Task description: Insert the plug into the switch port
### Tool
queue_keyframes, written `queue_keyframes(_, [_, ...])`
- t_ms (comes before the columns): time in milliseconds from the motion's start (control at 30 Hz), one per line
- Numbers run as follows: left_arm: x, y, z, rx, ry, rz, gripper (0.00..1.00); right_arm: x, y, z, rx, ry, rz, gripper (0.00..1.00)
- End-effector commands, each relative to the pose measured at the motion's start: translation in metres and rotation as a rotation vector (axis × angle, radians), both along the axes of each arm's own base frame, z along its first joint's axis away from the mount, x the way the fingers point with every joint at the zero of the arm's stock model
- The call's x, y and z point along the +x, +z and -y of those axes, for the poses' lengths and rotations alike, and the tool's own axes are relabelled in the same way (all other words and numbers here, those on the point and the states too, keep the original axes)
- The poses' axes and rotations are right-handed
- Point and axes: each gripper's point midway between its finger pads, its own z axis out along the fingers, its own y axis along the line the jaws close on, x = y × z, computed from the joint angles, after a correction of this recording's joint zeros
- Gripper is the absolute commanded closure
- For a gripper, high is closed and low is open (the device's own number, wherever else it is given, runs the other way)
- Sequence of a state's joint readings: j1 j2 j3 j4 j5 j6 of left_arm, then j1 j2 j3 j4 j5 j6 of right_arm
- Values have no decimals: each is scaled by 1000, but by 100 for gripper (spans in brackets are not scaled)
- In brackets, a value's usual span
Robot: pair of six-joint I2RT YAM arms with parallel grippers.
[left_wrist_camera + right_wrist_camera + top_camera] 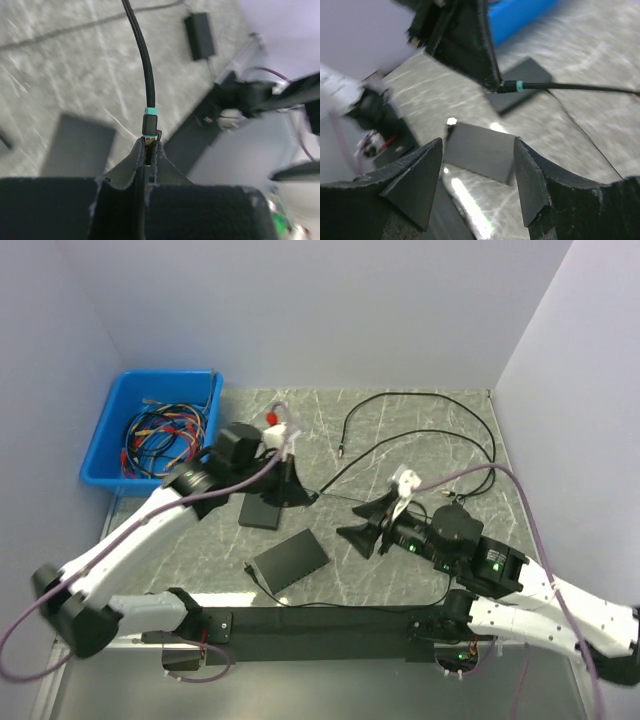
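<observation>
Closest to the lens, the left gripper (pixel 148 150) is pressed together on the plug (pixel 149 125), held above the table (pixel 320 430) near a dark box (pixel 260 512). The plug's long axis lies roughly level, in line with the fingers. Its metal end is buried between them, and its cable (pixel 142 60) leads out toward the back right, behind the right gripper (pixel 477 150), which is spread and empty. The thin pinch may let cable drag swivel the plug, and the covered tip cannot enter any port as held.
</observation>
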State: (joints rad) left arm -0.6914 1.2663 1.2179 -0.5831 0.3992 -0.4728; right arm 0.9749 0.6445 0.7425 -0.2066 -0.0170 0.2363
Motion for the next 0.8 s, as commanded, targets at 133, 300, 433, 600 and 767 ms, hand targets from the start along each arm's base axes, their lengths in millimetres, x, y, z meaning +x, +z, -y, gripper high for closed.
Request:
queue_keyframes(133, [-85, 37, -36, -145, -88, -144, 100, -49, 6, -47, -294, 52, 276, 35])
queue_keyframes(300, [-114, 29, -51, -128, -112, -231, 100, -52, -8, -67, -436, -39, 346, 36])
queue_keyframes(433, [-131, 16, -64, -94, -120, -266, 100, -58, 1, -69, -419, -76, 418, 36])
queue_keyframes(600, [-144, 1, -72, -76, -116, -297, 100, -57, 18, -58, -378, -138, 465, 36])
queue_keyframes(767, [-152, 7, -72, -127, -137, -288, 100, -65, 25, -60, -349, -93, 505, 35])
